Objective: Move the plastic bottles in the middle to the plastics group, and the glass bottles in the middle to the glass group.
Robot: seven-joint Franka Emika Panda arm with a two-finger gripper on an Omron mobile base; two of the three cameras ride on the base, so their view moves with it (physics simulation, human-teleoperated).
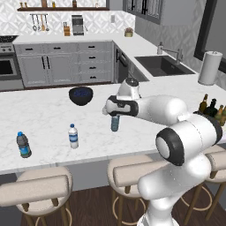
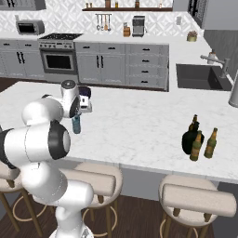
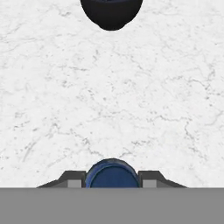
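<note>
Along the near edge of the tabletop (image 1: 53, 117), at its left end, stand the two bottles of the plastics group: the darker one with the blue label (image 1: 23, 145) nearest the corner, and the pale white-labelled one (image 1: 73, 136) a little to its right. Further right, toward the middle of the near side, the pincer (image 1: 115, 117) is pinching the grey-blue water bottle (image 1: 114, 123) just under its cap; in the hand view the blue cap (image 3: 112, 173) sits squarely between the two dark finger tips. Whether the bottle's base rests on the marble or hangs just above it cannot be told. It is well apart from the plastics group, so that move is under way, not finished.

At the right end of the near side (best seen in the right base view) a squat black bottle (image 2: 190, 139) stands among slim amber-brown ones (image 2: 211, 143), all close together. Which brown bottle was the middle one cannot be told, but the glass half of the task looks done.

Further back sits a dark bowl (image 1: 80, 95), and at the far right, beside the sink (image 1: 163, 65), a paper-towel roll (image 1: 209, 67). Left to do, by my reading: carry the held bottle left to its two fellows and set it down.
</note>
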